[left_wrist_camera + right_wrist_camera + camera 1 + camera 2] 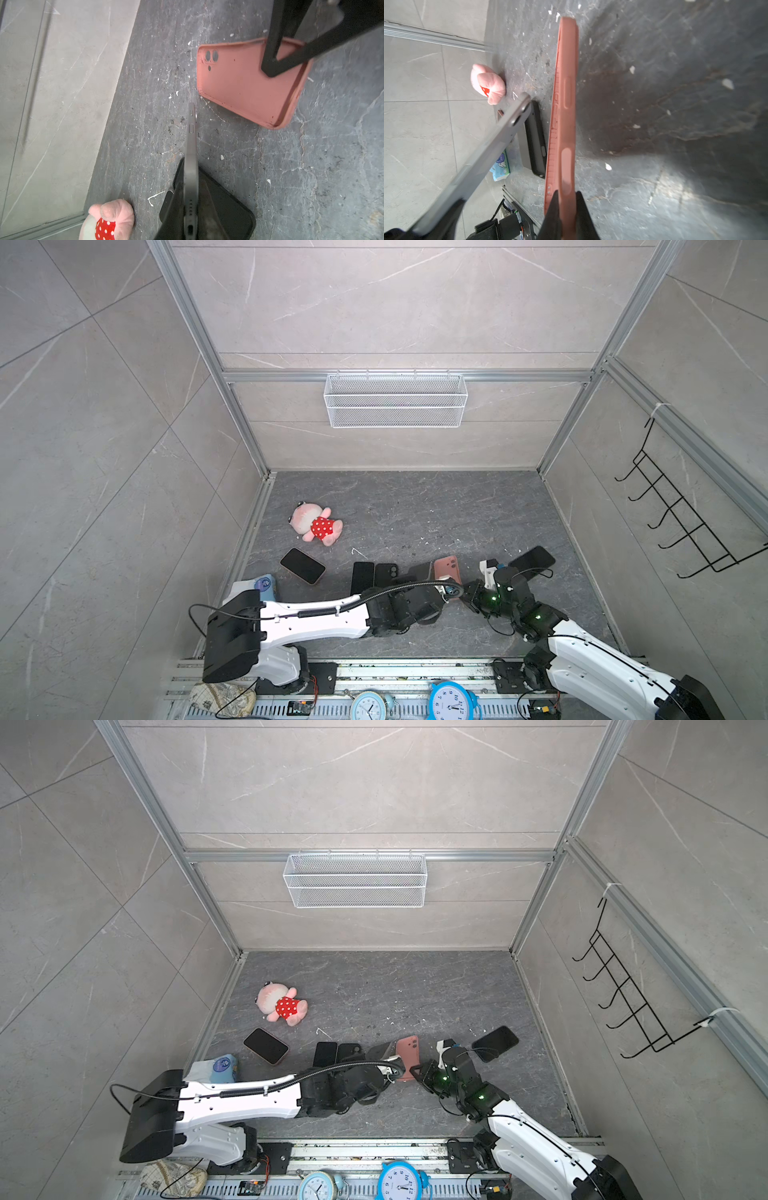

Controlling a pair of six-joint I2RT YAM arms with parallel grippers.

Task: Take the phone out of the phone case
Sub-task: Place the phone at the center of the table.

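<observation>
Two tools, two parts: phone [191, 135] clear of phone case [239, 87].
The left tool [190, 178] is clamped narrow across the flat faces of the phone. The right tool [568, 204] is pinched on the end of the case, one finger inside its empty cavity. The phone hangs just beside the case, on the case's left-arm side, not touching. Both long axes point roughly away from the arm bases. Judged: extraction complete; each arm lowers its own part.

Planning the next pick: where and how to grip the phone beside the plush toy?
Probably across its long edges at mid-length, from above: the phone lies flat, screen up, askew on the table, so turn the jaws to match.
</observation>
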